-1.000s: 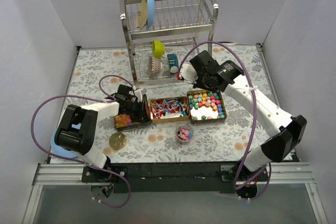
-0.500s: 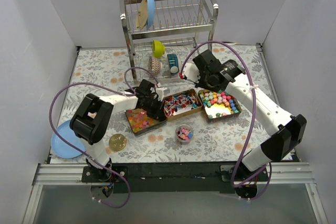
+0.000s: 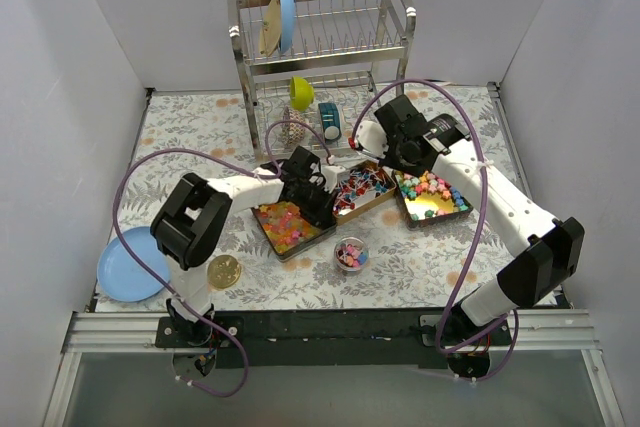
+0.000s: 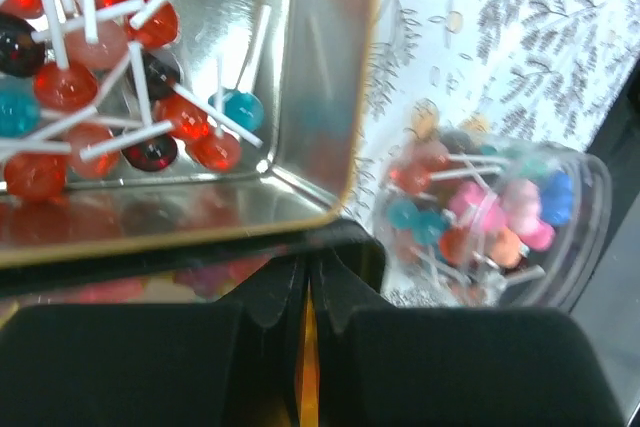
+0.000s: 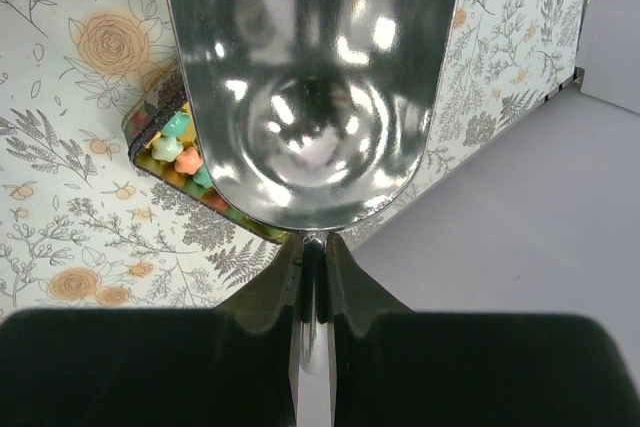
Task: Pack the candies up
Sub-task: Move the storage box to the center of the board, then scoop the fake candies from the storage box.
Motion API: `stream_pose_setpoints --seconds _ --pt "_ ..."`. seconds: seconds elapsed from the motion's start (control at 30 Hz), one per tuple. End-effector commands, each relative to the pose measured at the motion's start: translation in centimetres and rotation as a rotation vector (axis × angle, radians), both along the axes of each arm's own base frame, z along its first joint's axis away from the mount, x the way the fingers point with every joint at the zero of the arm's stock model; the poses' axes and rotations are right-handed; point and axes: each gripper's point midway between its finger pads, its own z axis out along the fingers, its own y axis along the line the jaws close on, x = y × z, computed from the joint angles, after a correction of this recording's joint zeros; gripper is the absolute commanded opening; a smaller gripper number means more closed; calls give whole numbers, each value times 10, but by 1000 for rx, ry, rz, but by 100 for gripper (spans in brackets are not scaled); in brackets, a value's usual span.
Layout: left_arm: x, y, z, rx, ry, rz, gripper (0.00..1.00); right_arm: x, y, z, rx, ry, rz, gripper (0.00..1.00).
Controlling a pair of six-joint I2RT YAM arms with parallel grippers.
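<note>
Three open tins lie in a row. The left tin (image 3: 290,226) holds orange-yellow-pink gummies. The middle tin (image 3: 362,188) holds red, blue and white lollipop candies (image 4: 100,77). The right tin (image 3: 433,198) holds multicoloured star-shaped candies (image 5: 175,152). A small clear round cup (image 3: 350,253) of mixed candies stands in front; it also shows in the left wrist view (image 4: 490,217). My left gripper (image 3: 318,199) (image 4: 305,287) is shut on the gummy tin's right rim. My right gripper (image 3: 385,147) (image 5: 314,247) is shut on the handle of an empty metal scoop (image 5: 310,97), above the gap between the middle and right tins.
A gold disc (image 3: 223,270) and a blue plate (image 3: 130,264) lie at the front left. A metal dish rack (image 3: 320,57) with a blue plate, a green cup and small items stands at the back. White walls close in both sides.
My left gripper has swung right with the gummy tin. The lollipop and star candy tins have been pushed right and turned. My right gripper with the scoop has shifted slightly.
</note>
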Motion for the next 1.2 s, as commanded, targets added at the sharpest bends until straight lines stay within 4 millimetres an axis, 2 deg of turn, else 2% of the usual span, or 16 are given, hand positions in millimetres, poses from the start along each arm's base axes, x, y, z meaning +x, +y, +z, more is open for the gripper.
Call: stream_pose_setpoints --seconds 0.0,0.03,0.1,0.13,0.17,0.2,0.27,0.3,0.33,0.37,0.4,0.53,0.73,0.8,0.93,1.17 --pt "-2 -1 63 -91 -125 -53 1 -2 3 11 43 -14 22 1" --pt "-9 3 82 -117 -156 -57 2 -4 4 10 48 -3 32 1" --pt "-16 9 100 -147 -169 -38 5 -7 5 7 37 18 75 1" --pt "-18 13 120 -183 -211 -19 7 -11 9 4 50 41 104 1" --pt "-19 21 122 -185 -204 20 17 -14 7 -3 40 55 124 1" --pt "-17 24 128 -191 -193 79 22 -16 8 -6 35 59 148 1" --pt "-5 40 143 -222 -184 174 25 -17 7 -17 15 62 194 1" --pt "0 46 147 -243 -161 205 18 -18 7 -21 7 68 209 1" --pt "-6 45 159 -318 -74 203 9 -19 6 -25 -6 73 233 1" --pt "4 56 161 -343 -40 245 0 -21 5 -27 -16 78 240 1" --pt "4 57 168 -378 -12 247 0 -22 5 -33 -25 90 249 1" --pt "9 46 190 -497 15 211 0 -26 20 -35 3 110 295 1" --pt "26 36 191 -527 55 221 0 -36 59 -28 31 122 398 1" --pt "30 33 192 -538 72 229 0 -40 70 -32 17 133 426 1" --pt "40 28 189 -543 87 240 0 -43 88 -24 54 121 449 1" --pt "44 30 169 -501 101 270 0 -48 113 6 182 103 494 1"
